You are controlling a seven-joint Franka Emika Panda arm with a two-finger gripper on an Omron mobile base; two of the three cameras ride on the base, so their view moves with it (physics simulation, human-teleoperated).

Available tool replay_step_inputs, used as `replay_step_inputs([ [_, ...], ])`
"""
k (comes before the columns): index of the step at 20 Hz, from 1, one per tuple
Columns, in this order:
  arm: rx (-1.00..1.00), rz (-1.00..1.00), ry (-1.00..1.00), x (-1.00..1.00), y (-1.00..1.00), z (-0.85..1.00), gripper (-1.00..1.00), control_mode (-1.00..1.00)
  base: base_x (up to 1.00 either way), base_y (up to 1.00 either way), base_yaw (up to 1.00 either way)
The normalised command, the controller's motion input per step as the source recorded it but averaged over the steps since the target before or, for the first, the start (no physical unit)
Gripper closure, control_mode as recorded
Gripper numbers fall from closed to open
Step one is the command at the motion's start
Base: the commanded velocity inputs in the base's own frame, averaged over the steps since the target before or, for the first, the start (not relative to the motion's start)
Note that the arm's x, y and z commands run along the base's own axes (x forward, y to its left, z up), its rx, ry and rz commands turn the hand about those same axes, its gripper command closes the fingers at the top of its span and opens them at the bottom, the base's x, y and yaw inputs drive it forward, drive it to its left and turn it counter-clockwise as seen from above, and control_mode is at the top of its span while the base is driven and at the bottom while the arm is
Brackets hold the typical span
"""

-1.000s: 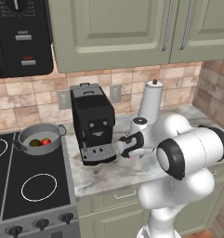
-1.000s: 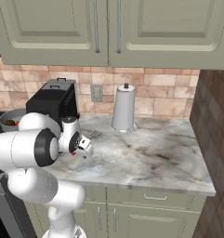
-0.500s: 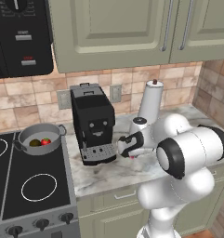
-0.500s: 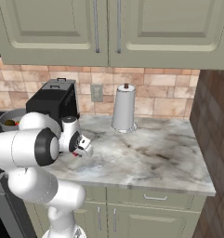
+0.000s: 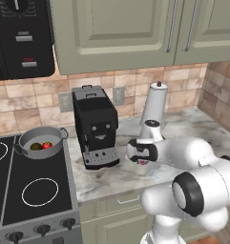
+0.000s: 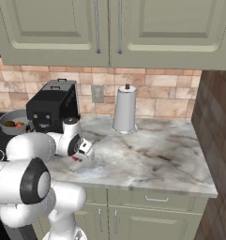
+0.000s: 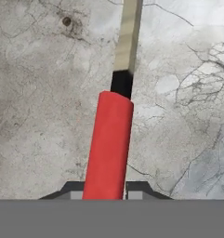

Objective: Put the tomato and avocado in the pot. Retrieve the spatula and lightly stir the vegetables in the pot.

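Observation:
The spatula (image 7: 111,139) has a red handle and a pale flat shaft and points away from the hand over the marble counter (image 7: 34,93). My gripper (image 7: 106,188) is shut on the red handle, with one dark fingertip against each side. The gripper (image 5: 142,162) is low over the counter, right of the coffee machine, with a bit of red spatula (image 6: 76,158) showing under the gripper (image 6: 79,155). The grey pot (image 5: 26,140) stands on the stove at the left and holds the tomato (image 5: 47,145) and the avocado (image 5: 36,146). The pot (image 6: 4,116) also shows in the right base view.
A black coffee machine (image 5: 94,125) stands between the pot and my hand. A paper towel roll (image 5: 153,107) stands upright behind the gripper near the tiled wall. The stove top (image 5: 37,193) lies to the left, and a brick side wall (image 6: 213,122) bounds the counter on the right.
The arm's elbow has dropped lower while the hand stays low over the counter at the spatula. Pot, tomato and avocado have not moved.

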Motion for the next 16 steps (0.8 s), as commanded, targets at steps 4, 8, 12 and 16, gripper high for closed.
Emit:
replay_step_inputs([
  [4,0.03,0.16,0.00,-0.99,-0.30,0.96,1.00,-1.00,0.00,0.00,0.00],
  [8,0.00,0.22,0.00,-0.94,-0.17,1.00,1.00,-1.00,0.00,0.00,0.00],
  [12,0.00,0.20,0.00,-1.00,-0.16,1.00,1.00,-1.00,0.00,0.00,0.00],
  [16,0.00,0.12,0.00,-0.88,-0.04,1.00,1.00,-1.00,0.00,0.00,0.00],
])
